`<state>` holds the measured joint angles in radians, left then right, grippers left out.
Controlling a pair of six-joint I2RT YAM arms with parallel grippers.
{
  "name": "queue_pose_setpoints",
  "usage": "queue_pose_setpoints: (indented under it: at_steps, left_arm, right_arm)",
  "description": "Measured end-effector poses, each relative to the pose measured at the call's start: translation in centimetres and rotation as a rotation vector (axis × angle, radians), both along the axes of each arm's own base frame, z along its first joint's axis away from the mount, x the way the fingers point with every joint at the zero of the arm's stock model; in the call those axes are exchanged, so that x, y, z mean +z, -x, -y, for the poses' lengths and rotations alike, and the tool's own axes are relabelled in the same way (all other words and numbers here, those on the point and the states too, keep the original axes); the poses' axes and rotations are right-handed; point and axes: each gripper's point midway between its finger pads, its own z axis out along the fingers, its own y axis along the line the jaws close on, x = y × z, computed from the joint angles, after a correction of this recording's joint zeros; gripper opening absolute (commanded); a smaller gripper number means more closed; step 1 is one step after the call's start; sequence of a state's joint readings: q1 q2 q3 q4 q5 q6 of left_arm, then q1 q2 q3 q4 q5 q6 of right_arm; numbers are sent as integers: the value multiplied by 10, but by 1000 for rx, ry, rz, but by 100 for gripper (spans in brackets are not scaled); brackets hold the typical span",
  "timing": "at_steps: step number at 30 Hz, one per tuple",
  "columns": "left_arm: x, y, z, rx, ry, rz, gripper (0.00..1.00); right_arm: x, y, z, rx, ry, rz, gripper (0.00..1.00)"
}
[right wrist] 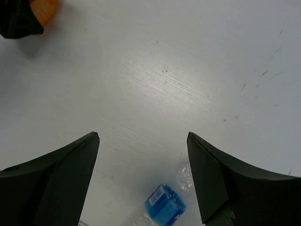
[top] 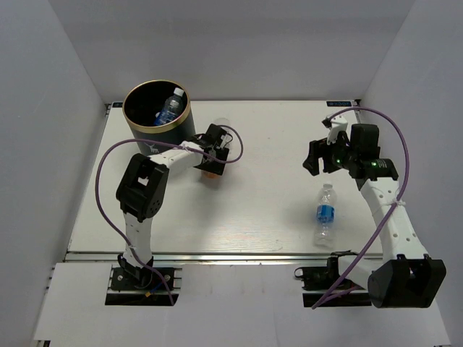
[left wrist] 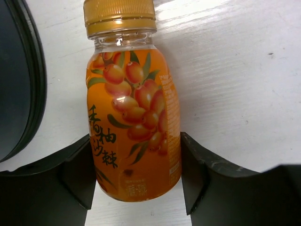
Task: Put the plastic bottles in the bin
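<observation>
Left gripper [left wrist: 136, 139] grips the orange bottle [left wrist: 131, 117] low. Lift it straight up, then clear the bin [top: 160, 131] on the far left. Right gripper [right wrist: 142, 134] is open and empty.

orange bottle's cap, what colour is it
The cap is golden yellow-orange, slightly paler than the orange bottle below it. It shows best in the left wrist view.

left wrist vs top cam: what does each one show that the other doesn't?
Left wrist only: the orange bottle up close, with its berry label and gold cap, and the jaws of the left gripper against both its sides.
Top only: a blue-label bottle inside the bin, and a second blue-label bottle lying on the table by the right arm.
Both: the orange bottle on the table, beside the bin.
</observation>
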<state>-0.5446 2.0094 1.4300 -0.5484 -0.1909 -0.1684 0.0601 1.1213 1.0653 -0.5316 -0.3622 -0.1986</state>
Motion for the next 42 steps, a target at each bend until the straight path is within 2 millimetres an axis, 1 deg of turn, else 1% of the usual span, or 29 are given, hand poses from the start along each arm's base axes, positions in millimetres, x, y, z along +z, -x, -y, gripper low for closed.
queue_pose_setpoints:
  at_steps: [2, 3, 5, 6, 7, 8, 9, 10, 12, 13, 14, 16, 18, 19, 20, 21, 23, 24, 26, 28, 29, 31, 32, 33, 34, 35, 36, 37, 42]
  left_arm:
    - [1, 0, 4, -8, 15, -3, 20]
    - [4, 0, 6, -14, 23, -1, 19]
    - [13, 0, 15, -37, 51, 3, 17]
    - [22, -1, 21, -54, 69, 10, 17]
    - [34, -3, 29, -72, 93, 28, 17]
    - [51, -6, 38, -94, 126, 55, 17]
    - [73, -10, 47, -115, 160, 90, 15]
    - [99, -16, 55, -130, 197, 139, 14]
    - [161, -26, 68, -141, 277, 258, 14]
    - [190, -30, 68, -134, 309, 316, 14]
    - [224, -35, 64, -113, 334, 388, 14]
    - [282, -45, 48, -51, 369, 517, 14]
    - [330, -57, 24, 39, 388, 634, 14]
    - [347, -64, 11, 87, 392, 678, 14]
    - [363, -69, -4, 143, 393, 720, 14]
    - [371, -73, -16, 185, 389, 746, 14]
    - [380, -81, -42, 275, 366, 779, 15]
    - [379, -84, -55, 317, 345, 782, 17]
    - [373, -91, -82, 391, 305, 780, 20]
    - [360, -95, -103, 447, 270, 757, 23]
    - [350, -96, -114, 473, 252, 739, 28]
    - [324, -96, -132, 517, 213, 687, 38]
    - [309, -95, -142, 539, 192, 655, 53]
    - [295, -94, -150, 558, 171, 624, 64]
    - [285, -92, -157, 572, 154, 598, 72]
    - [277, -90, -162, 584, 142, 577, 78]
    - [274, -89, -166, 593, 136, 564, 93]
    - [273, -89, -168, 597, 132, 561, 99]
    - [277, -90, -168, 607, 156, 575, 99]
  right_arm:
    - [-9, 8, 3, -10, 2, -52, 76]
    - [-11, 11, 5, -13, 2, -69, 73]
    - [-14, 16, 6, -15, 4, -89, 53]
    - [-15, 19, 7, -10, 7, -93, 41]
    - [-16, 22, 8, -7, 9, -96, 29]
    - [-18, 27, 7, 0, 4, -103, 12]
    - [-19, 32, 6, 14, 4, -104, 8]
    - [-21, 38, 5, 25, 1, -110, 6]
    - [-25, 51, 2, 61, -7, -116, 8]
    - [-27, 58, 0, 79, -9, -120, 13]
    - [-29, 66, -2, 101, -13, -127, 25]
    - [-31, 80, -4, 137, -16, -140, 26]
    - [-31, 88, -5, 151, -15, -153, 42]
    - [-32, 91, -5, 153, -12, -161, 47]
    - [-33, 92, -4, 152, -6, -170, 57]
    - [-34, 93, -3, 146, -1, -183, 60]
    - [-38, 94, 1, 132, 18, -207, 64]
    - [-40, 93, 4, 119, 28, -222, 68]
    - [-44, 90, 10, 90, 53, -251, 68]
    - [-50, 87, 16, 61, 77, -283, 70]
    - [-53, 86, 20, 44, 93, -305, 70]
    - [-59, 85, 25, 20, 115, -339, 74]
    - [-62, 85, 28, 9, 125, -355, 77]
    - [-65, 85, 30, 0, 133, -368, 83]
    - [-68, 85, 32, -8, 143, -385, 83]
    - [-70, 85, 34, -14, 152, -399, 85]
    - [-71, 85, 36, -20, 160, -411, 85]
    - [-72, 85, 37, -23, 168, -425, 86]
    - [-82, 87, 42, -24, 196, -498, 90]
